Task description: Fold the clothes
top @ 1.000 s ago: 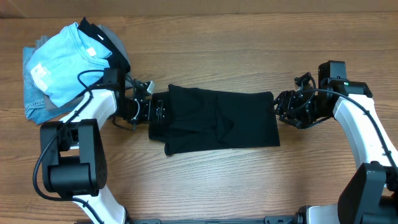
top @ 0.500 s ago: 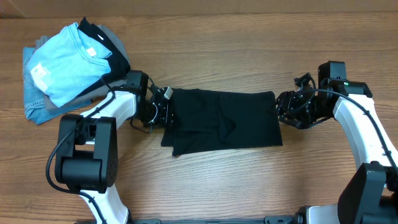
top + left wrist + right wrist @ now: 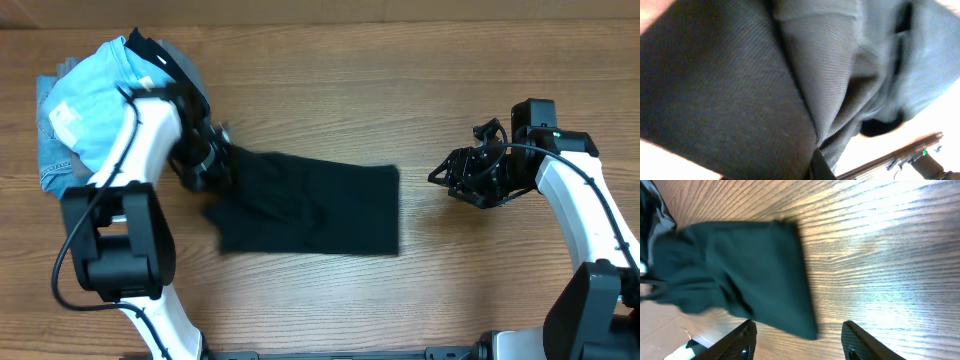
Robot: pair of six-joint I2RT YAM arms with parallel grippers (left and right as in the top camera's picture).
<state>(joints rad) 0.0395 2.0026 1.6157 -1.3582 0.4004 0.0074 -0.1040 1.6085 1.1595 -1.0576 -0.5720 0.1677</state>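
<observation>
Dragged leftward, the black shirt (image 3: 310,205) trails from the left claw (image 3: 212,168), clamped on its end. Right claw (image 3: 438,177) open, empty. Soft, light cloth, probably best pinched at corners.

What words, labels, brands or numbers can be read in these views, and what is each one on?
No text can be read in any view.
On the light blue T-shirt: a white patch that may carry print, too small and blurred to read.
On the black polo shirt: no logo, label or lettering shows in the overhead or either wrist view.
</observation>
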